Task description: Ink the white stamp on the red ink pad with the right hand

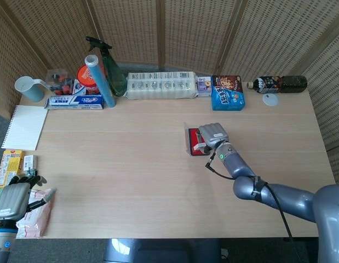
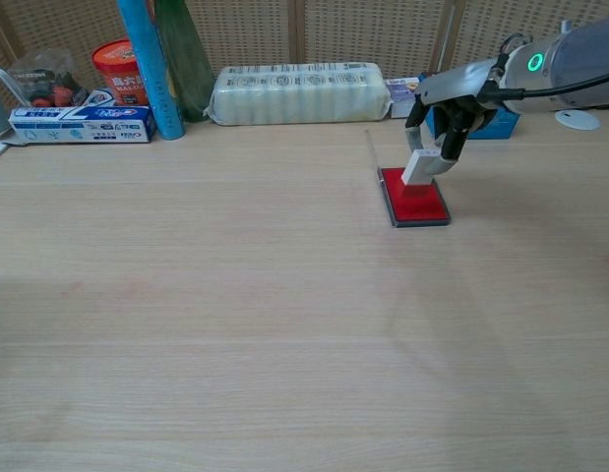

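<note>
My right hand [image 1: 212, 135] [image 2: 445, 116] holds the white stamp [image 2: 421, 166] over the red ink pad [image 2: 415, 202]. In the chest view the stamp's lower end hovers just above the pad's red surface near its far half. In the head view the hand covers most of the pad [image 1: 196, 150], and only a sliver of the stamp [image 1: 200, 146] shows beneath the fingers. My left hand [image 1: 15, 199] hangs off the table's near left corner with nothing in it, fingers slightly apart.
Along the back edge stand a blue box [image 1: 228, 93], a long white pack [image 1: 161, 86], a blue tube [image 1: 99, 81], a spray bottle [image 1: 110, 68], a toothpaste box [image 1: 74, 102] and a dark bottle [image 1: 279, 84]. A notepad [image 1: 24, 127] lies at left.
</note>
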